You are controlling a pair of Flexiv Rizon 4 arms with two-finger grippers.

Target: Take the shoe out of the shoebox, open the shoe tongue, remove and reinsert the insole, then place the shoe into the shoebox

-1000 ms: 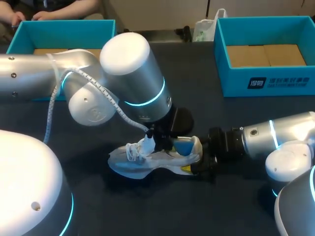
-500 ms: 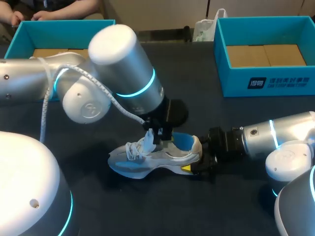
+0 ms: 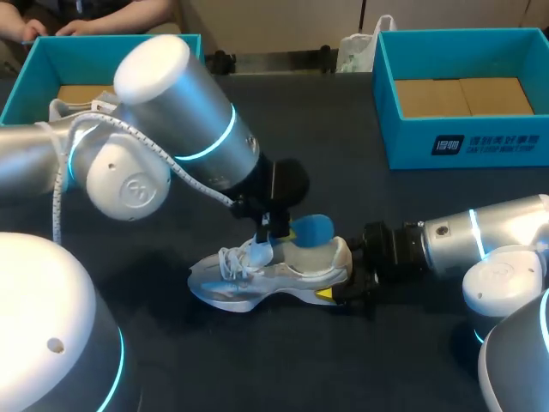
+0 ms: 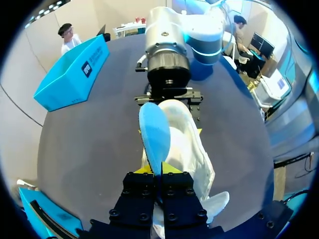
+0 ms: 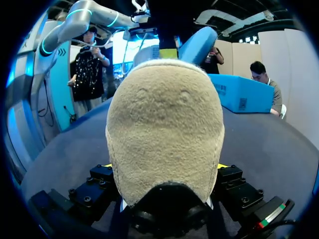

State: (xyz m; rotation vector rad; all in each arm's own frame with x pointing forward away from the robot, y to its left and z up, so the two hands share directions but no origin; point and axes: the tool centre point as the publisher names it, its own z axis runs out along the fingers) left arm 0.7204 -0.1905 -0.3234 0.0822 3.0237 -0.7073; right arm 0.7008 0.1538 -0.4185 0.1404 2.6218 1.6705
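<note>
Two grippers work one white lace-up sneaker [image 3: 257, 279] near the middle of the dark worktop [image 3: 343, 172], toe toward its left edge. The right gripper [image 3: 347, 287] clamps the heel. The left gripper [image 3: 273, 225] pinches the blue foam insole [image 3: 310, 229], which is lifted lengthwise above the opening.

My silver arms [image 3: 480, 236] carry cyan light rings [image 3: 210, 146], white joint caps [image 3: 129, 184], one braided white cable [image 3: 182, 169], and black screw-studded end effectors [image 4: 158, 172].

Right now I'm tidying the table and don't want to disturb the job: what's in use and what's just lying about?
In use: shoe, insole, left hand, right hand.
Lying about: left box, right box; one is likely the shoebox.
</note>
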